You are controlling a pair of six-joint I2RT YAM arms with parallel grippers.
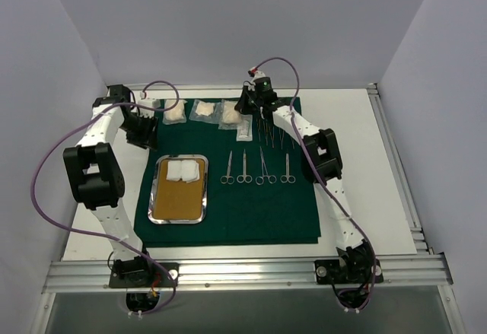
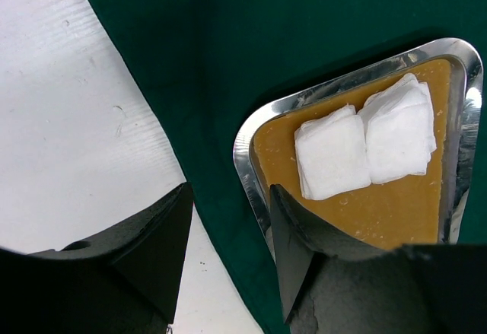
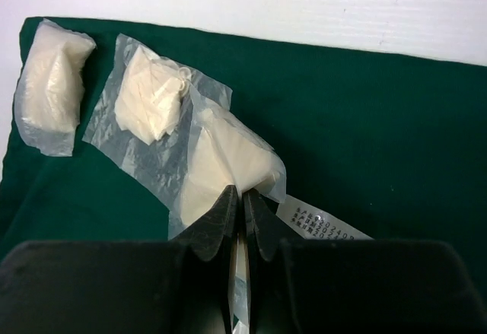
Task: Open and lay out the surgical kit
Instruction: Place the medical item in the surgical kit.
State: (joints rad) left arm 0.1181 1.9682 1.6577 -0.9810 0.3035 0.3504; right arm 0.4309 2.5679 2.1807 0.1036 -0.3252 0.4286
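The surgical kit lies unwrapped: its dark green cloth [image 1: 251, 212] is spread flat on the table. On its left stands the steel tray [image 1: 155, 189] with a tan liner and two white gauze squares [image 1: 183, 170]. Several scissors and forceps [image 1: 257, 168] lie in a row mid-cloth, with thin tweezers [image 1: 270, 132] behind them. My left gripper [image 2: 230, 189] hangs open and empty over the cloth's left edge, beside the tray's corner [image 2: 251, 132]. At the back of the cloth my right gripper [image 3: 242, 193] is shut on the plastic edge of a gauze packet [image 3: 228, 159].
Two more gauze packets [image 3: 49, 90] [image 3: 152, 94] lie left of the held one, and a printed flat packet [image 3: 319, 224] lies to its right. Bare white table [image 2: 68, 121] borders the cloth on the left. White walls enclose the table at the back and sides.
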